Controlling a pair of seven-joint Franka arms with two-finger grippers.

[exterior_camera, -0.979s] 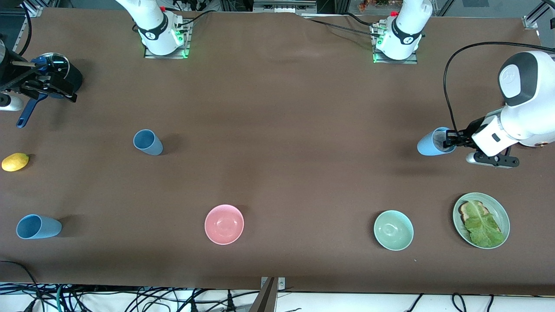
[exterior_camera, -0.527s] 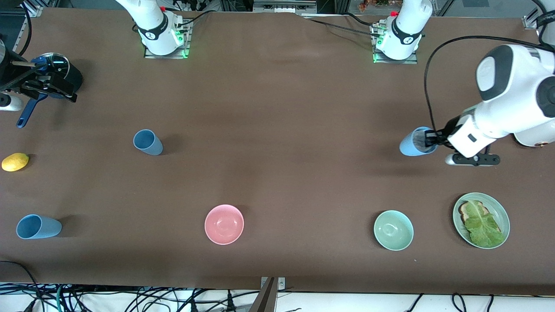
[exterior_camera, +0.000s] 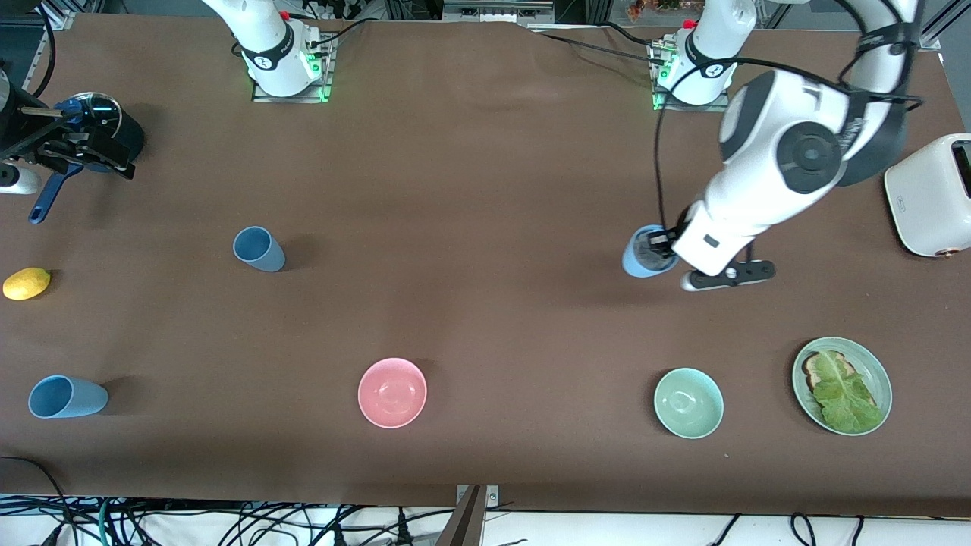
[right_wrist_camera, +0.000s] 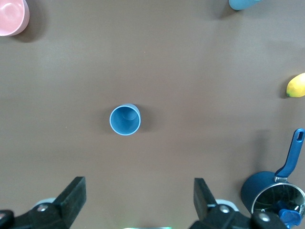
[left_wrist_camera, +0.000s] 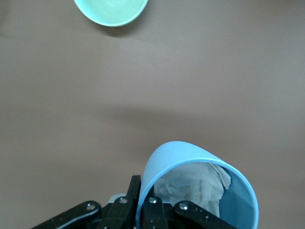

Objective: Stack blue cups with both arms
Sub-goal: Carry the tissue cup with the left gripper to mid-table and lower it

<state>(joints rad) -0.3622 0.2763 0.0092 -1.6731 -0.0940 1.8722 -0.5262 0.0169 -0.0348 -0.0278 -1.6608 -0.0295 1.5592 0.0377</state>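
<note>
My left gripper [exterior_camera: 661,247] is shut on the rim of a sky-blue cup [exterior_camera: 643,256] and holds it above the table, over the stretch between the left arm's base and the mint-green bowl [exterior_camera: 688,403]. In the left wrist view my left gripper [left_wrist_camera: 144,200] pinches the cup's [left_wrist_camera: 190,164] wall, with crumpled white material inside. A slate-blue cup [exterior_camera: 259,249] stands toward the right arm's end; it shows in the right wrist view [right_wrist_camera: 125,119]. Another blue cup [exterior_camera: 67,396] sits nearer the front camera. My right gripper [exterior_camera: 106,155] waits high up, open and empty [right_wrist_camera: 138,200].
A pink bowl [exterior_camera: 392,392] and a green plate [exterior_camera: 880,379] with toast and lettuce lie near the front edge. A lemon [exterior_camera: 26,283] and a blue lidded pot [exterior_camera: 114,125] sit at the right arm's end. A white toaster [exterior_camera: 929,193] stands at the left arm's end.
My left arm has carried the sky-blue cup from the left arm's end toward the middle of the table, uncovering the toaster. The right arm has not moved.
</note>
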